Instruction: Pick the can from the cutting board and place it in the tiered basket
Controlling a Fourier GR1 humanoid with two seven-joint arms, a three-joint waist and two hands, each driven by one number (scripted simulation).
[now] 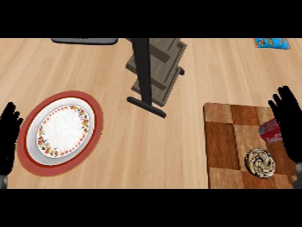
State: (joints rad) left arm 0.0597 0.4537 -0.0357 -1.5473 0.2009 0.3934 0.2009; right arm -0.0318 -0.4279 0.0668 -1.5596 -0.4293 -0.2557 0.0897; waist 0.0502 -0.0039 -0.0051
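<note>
A red can lies on the checkered wooden cutting board at the right, partly hidden behind my right hand. That hand hovers over the board with fingers straight and open, just right of the can. The tiered basket, a dark-framed stand with grey shelves, stands at the top centre. My left hand rests open at the left edge, beside the plate.
A white patterned plate sits on a red round mat at the left. A round patterned item lies on the board's near part. A blue packet is at the far right; a dark object at the top left.
</note>
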